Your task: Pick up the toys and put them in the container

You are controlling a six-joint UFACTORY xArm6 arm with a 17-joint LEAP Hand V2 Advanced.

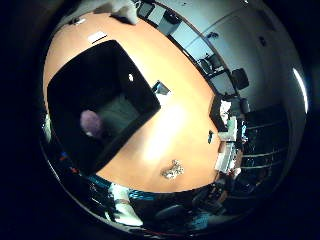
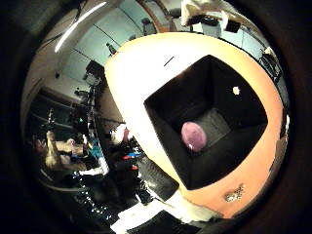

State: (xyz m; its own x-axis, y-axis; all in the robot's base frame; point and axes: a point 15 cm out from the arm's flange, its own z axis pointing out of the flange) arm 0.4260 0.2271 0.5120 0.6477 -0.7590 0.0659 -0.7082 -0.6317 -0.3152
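A purple toy is lying inside the black container on the orange desk; a small silvery toy is resting outside. The fingers' state cannot be told.

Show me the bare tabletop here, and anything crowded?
Free: wide strip of orange table between the black container and the small silver toy, plus the pale stretch beyond the container's far rim. Tight: inside the container, where a purple toy lies, and the table edge near the silver toy.

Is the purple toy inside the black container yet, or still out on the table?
Inside. The purple toy lies on the floor of the black container, enclosed by its dark walls, not on the orange table.
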